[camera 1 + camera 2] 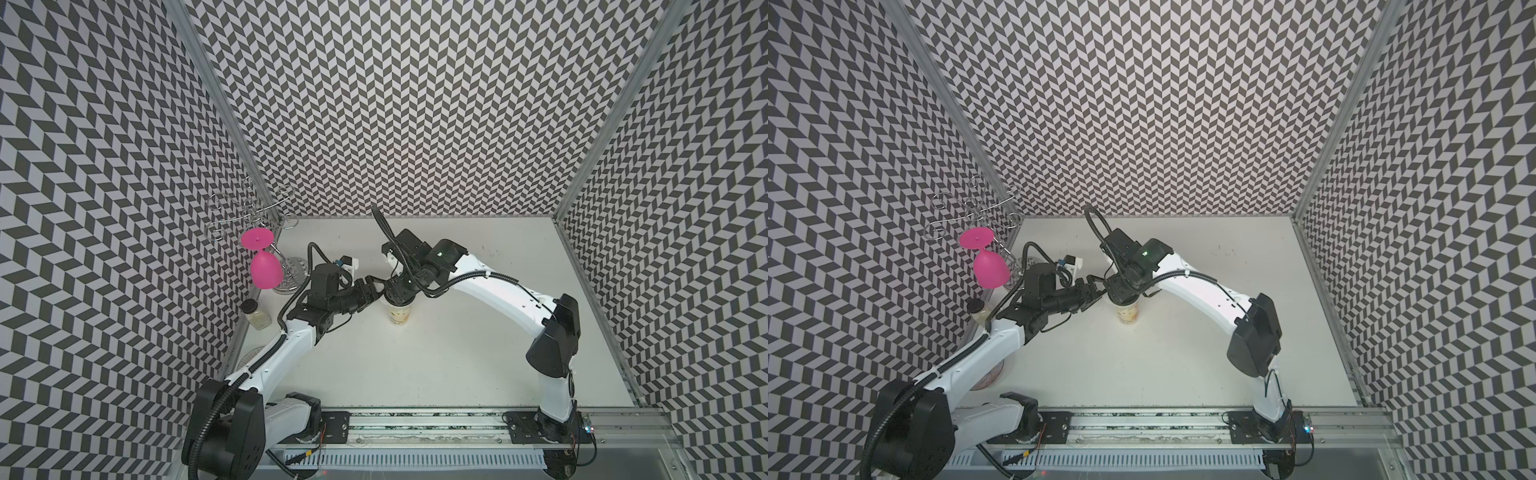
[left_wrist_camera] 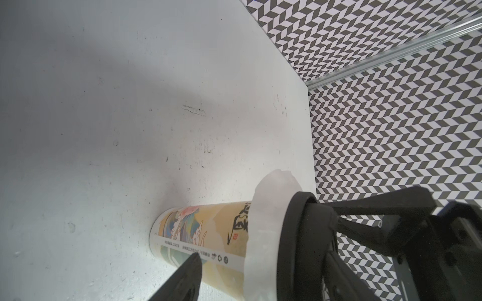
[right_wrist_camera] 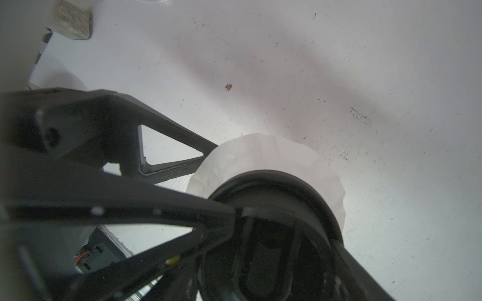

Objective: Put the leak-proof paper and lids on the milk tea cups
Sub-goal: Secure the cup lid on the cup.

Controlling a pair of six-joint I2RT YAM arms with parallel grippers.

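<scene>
The milk tea cup (image 1: 400, 318) stands upright mid-table, cream with brownish-yellow print (image 2: 208, 234). The leak-proof paper (image 2: 263, 226) is draped over its mouth and hangs as a crinkled whitish skirt (image 3: 260, 153) round the rim. A black round lid (image 3: 273, 208) sits on top of the paper, with my right gripper (image 1: 400, 293) part open over it from above. My left gripper (image 1: 376, 291) reaches in from the left at rim height, open. One of its fingers (image 2: 187, 273) lies alongside the cup's wall below the skirt. Whether it touches the cup I cannot tell.
A pink goblet (image 1: 264, 270) hangs upside down from a wire rack (image 1: 249, 212) at the back left. A small clear jar with a black cap (image 1: 257, 316) stands by the left wall. A round patterned dish (image 1: 251, 359) lies under the left arm.
</scene>
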